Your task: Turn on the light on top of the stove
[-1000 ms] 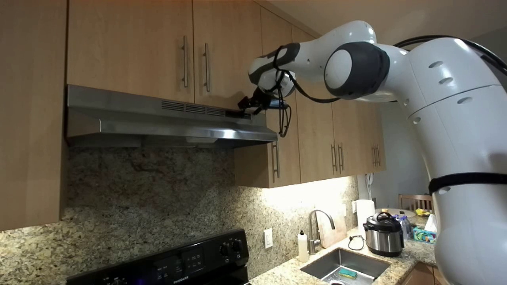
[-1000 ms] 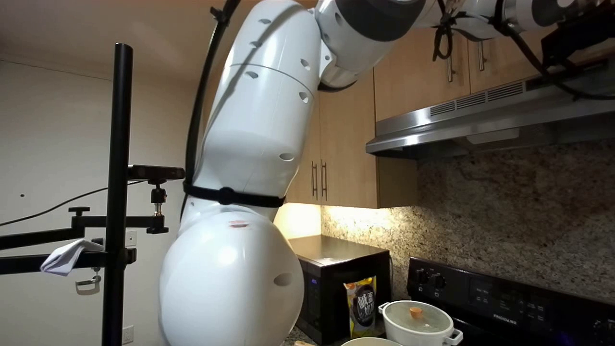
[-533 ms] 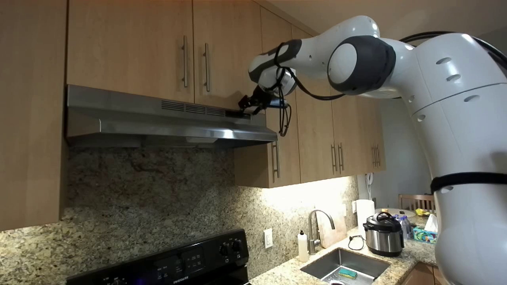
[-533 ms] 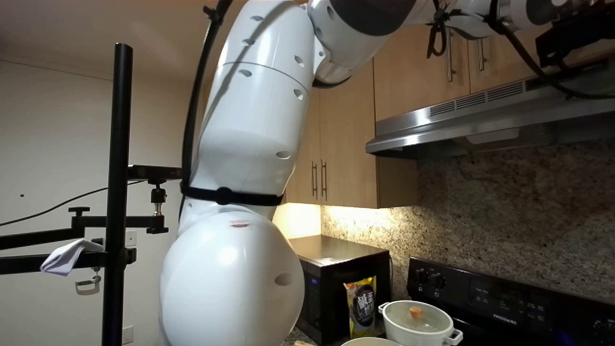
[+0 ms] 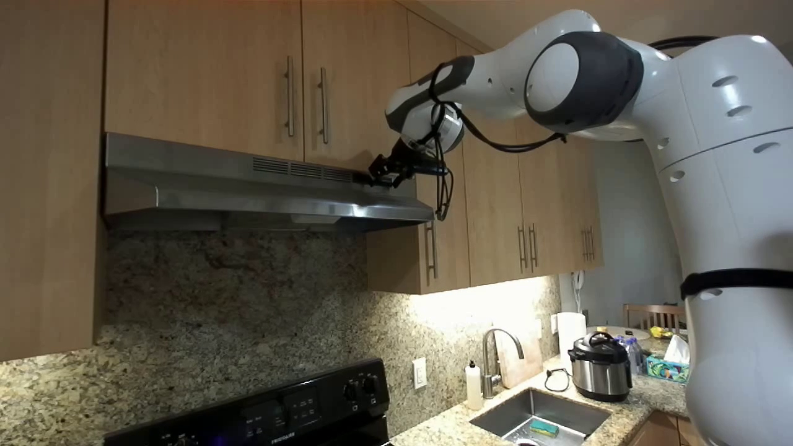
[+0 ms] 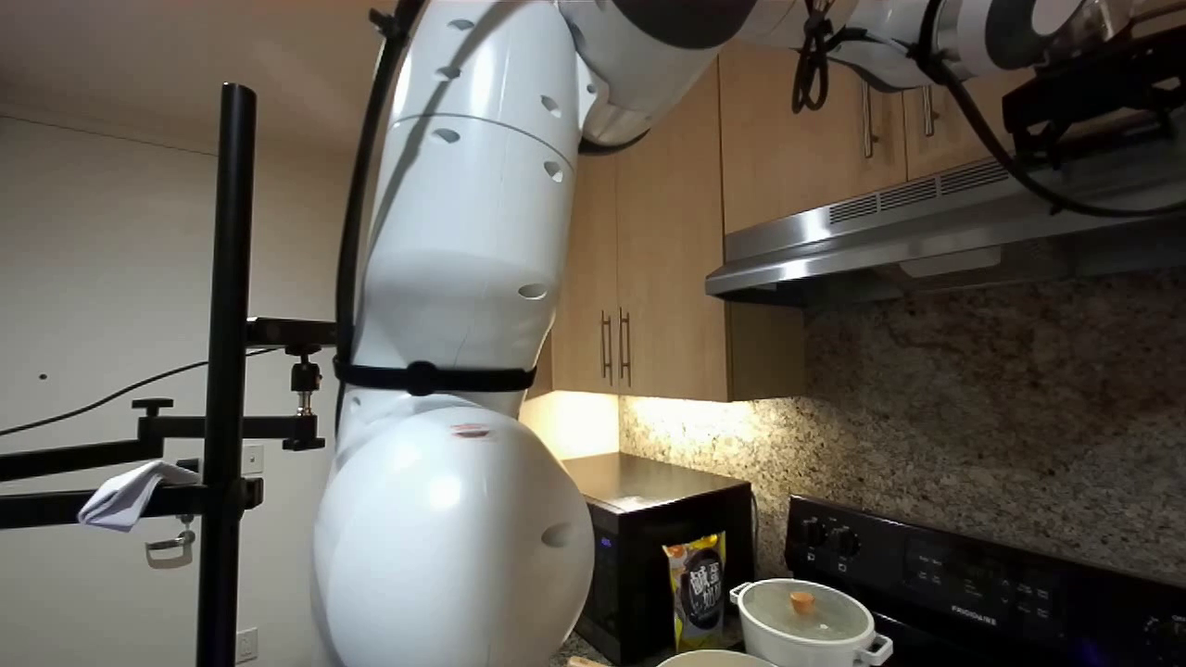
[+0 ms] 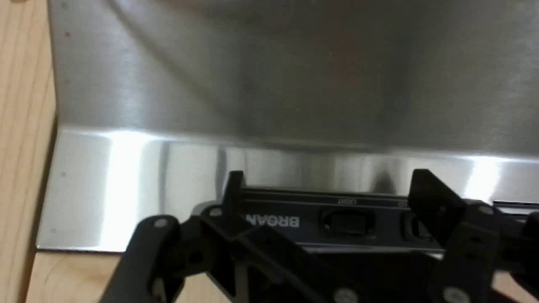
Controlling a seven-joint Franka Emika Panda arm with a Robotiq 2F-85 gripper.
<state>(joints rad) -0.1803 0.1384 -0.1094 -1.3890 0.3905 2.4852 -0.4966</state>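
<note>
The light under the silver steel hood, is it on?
Off: the pale flat light panel isn't glowing, and the speckled stone wall below it looks dim.

A kitchen: stove (image 5: 272,414), sink (image 5: 567,410), faucet (image 5: 488,383), wooden cabinets (image 5: 204,74)

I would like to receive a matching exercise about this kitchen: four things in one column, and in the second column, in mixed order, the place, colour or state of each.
Things
1. gripper
2. sponge
3. range hood
4. stove

Places, colours, states
A. in the sink
B. silver, with slotted vents
C. black, with round knobs
D. open, its jaws standing apart

Right pairs: 1-D, 2-A, 3-B, 4-C
</note>
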